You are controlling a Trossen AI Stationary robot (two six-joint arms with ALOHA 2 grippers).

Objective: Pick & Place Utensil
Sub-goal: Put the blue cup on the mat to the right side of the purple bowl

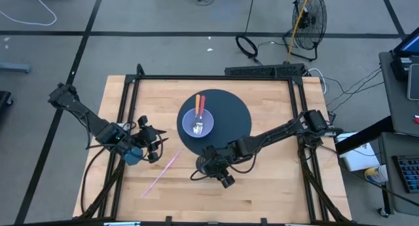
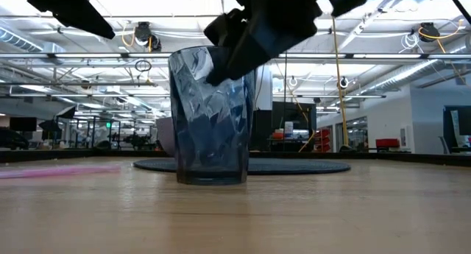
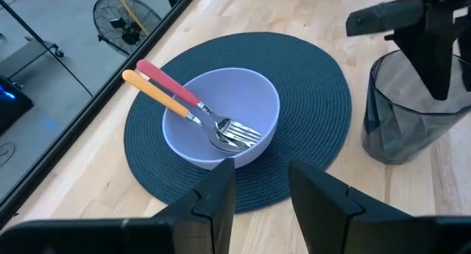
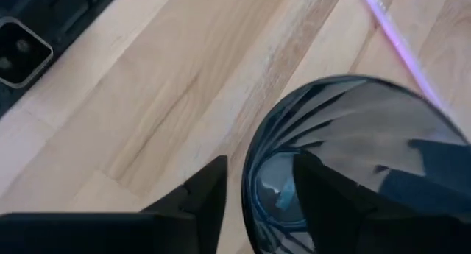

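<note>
Two utensils [image 3: 193, 107] (orange and red handled) are lying in the lavender bowl [image 3: 254, 107] on the dark round mat [image 1: 232, 114], handles pointing toward 12 o'clock. At the mat's 6 o'clock edge a clear tumbler [image 2: 212, 114] is standing upright on the worktop [image 1: 275, 187]. The right gripper [image 4: 257, 191] is straddling the tumbler's rim, one finger inside, jaws parted. A pink straw [image 1: 162, 172] is lying at 8 o'clock. The left gripper [image 3: 261, 195] is hovering at 9 o'clock, jaws apart, pinching nothing.

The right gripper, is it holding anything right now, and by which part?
The right gripper straddles the rim of the blue glass, one finger inside and one outside. It does not grip yet. The left gripper holds nothing.
</note>
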